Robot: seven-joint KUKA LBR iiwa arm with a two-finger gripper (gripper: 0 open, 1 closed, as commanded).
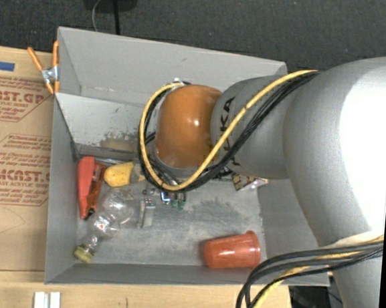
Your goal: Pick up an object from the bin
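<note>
Gripper [147, 212] low at centre-left of bin [174, 61], just right of clear crumpled bottle [110, 218], yellow lump [118, 174] to its upper left. Jaw state: can't tell, wrist hides it. Risk: may close btwn items on nothing, or the slick bottle squirts away

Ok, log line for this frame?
gripper: in bin, just right of clear bottle | also near: yellow lemon-shaped thing | held: nothing visible | elsewhere: red carrot-shaped thing left, orange-red cup lower right
</note>
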